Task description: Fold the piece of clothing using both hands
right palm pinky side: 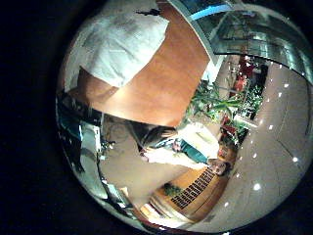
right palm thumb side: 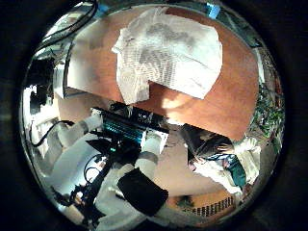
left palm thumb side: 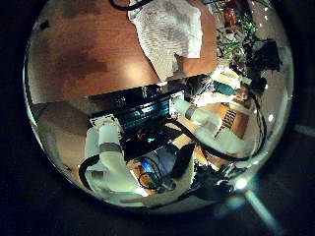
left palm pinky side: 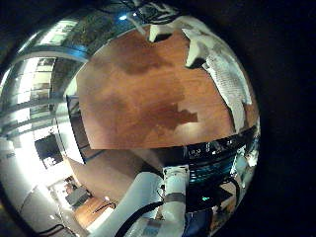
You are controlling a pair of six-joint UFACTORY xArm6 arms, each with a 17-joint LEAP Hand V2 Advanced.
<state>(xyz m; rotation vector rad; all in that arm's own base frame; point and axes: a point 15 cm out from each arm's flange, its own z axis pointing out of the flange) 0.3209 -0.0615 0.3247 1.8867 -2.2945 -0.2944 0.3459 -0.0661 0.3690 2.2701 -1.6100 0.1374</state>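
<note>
The piece of clothing [right palm thumb side: 168, 53], a pale garment with a fine check, lies rumpled on the wooden table [right palm thumb side: 236, 96]. It shows in the right little finger side palm view [right palm pinky side: 117, 44] and in the left thumb side palm view [left palm thumb side: 169, 34]. In the left little finger side palm view it lies at the table's side [left palm pinky side: 227, 79].
The table's near edge [right palm thumb side: 144, 101] runs along the garment's side by the robot's base. A broad bare stretch of table [left palm pinky side: 138, 94] lies beside the garment. Potted plants [right palm pinky side: 210, 98] stand on the floor beyond the table.
</note>
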